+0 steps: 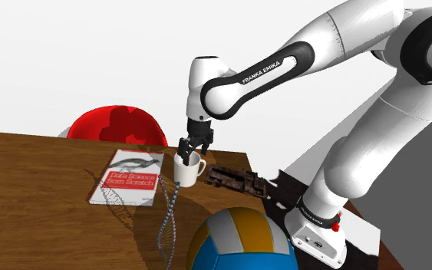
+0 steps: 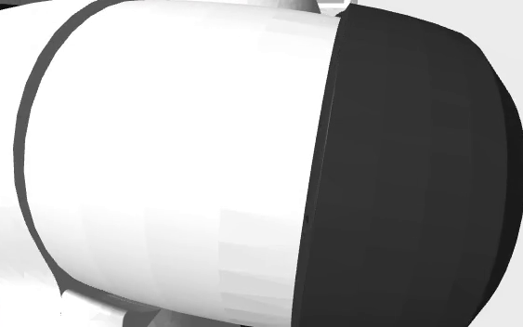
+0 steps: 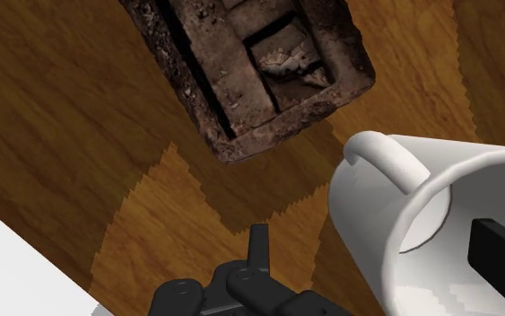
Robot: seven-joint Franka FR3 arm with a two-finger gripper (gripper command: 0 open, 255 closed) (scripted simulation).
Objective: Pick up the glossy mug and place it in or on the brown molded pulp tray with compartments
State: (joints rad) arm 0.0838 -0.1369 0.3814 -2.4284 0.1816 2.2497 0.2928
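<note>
The all-black two-finger gripper (image 1: 194, 153) hangs from the white arm with its jaws open around the rim wall of the glossy white mug (image 1: 189, 170). In the wrist view one black finger (image 3: 501, 244) shows inside the cup. The mug rests on the wooden surface (image 1: 37, 184). It is between the white paperback book (image 1: 128, 178) and the dark brown moulded pulp tray with compartments (image 1: 235, 180), which lies near on the shoulder view's right.

The step in hand looks like the grasp. Once held, the mug should rise enough to clear the tray's rim and travel slowly, since a hold on one wall could let it swing. It should then come down gently into a compartment before the jaws part.
</note>
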